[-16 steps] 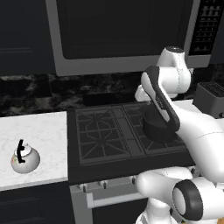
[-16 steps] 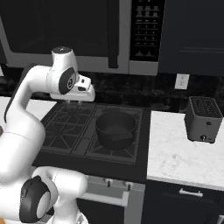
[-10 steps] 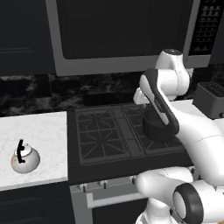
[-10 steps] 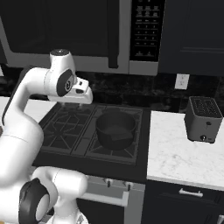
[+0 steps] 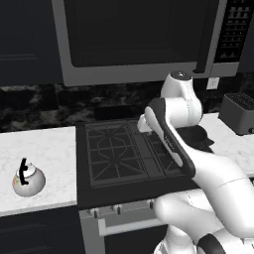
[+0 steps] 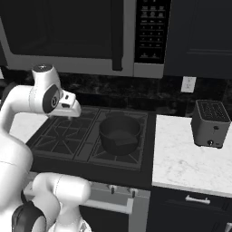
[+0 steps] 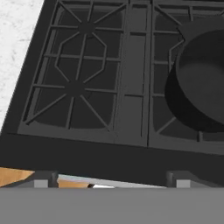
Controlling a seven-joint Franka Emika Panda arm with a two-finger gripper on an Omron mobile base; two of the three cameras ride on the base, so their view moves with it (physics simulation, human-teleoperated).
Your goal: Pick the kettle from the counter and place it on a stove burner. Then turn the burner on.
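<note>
The small silvery kettle (image 5: pixel 27 179) with its black arched handle stands upright on the white marble counter (image 5: pixel 47 149), near the front edge and left of the cooktop. In the hand view my gripper (image 7: pixel 111 180) is open and empty, its fingertips (image 7: pixel 43 179) wide apart. It hangs above the cooktop's front edge, with the front-left stove burner (image 7: pixel 74 89) ahead of it. The burner (image 5: pixel 113 166) is bare. My hand (image 6: pixel 67 108) hovers over the left grates, well right of the kettle.
A large black pot (image 6: pixel 119 133) sits on the right side of the cooktop (image 6: pixel 131 161). A dark toaster (image 6: pixel 209 123) stands on the right counter. A microwave (image 5: pixel 134 39) hangs above the stove. Control knobs (image 5: pixel 119 208) line the stove front.
My arm has swung left and lower, carrying the hand from over the middle of the cooktop to over its left grates. The kettle and pot have not moved.
</note>
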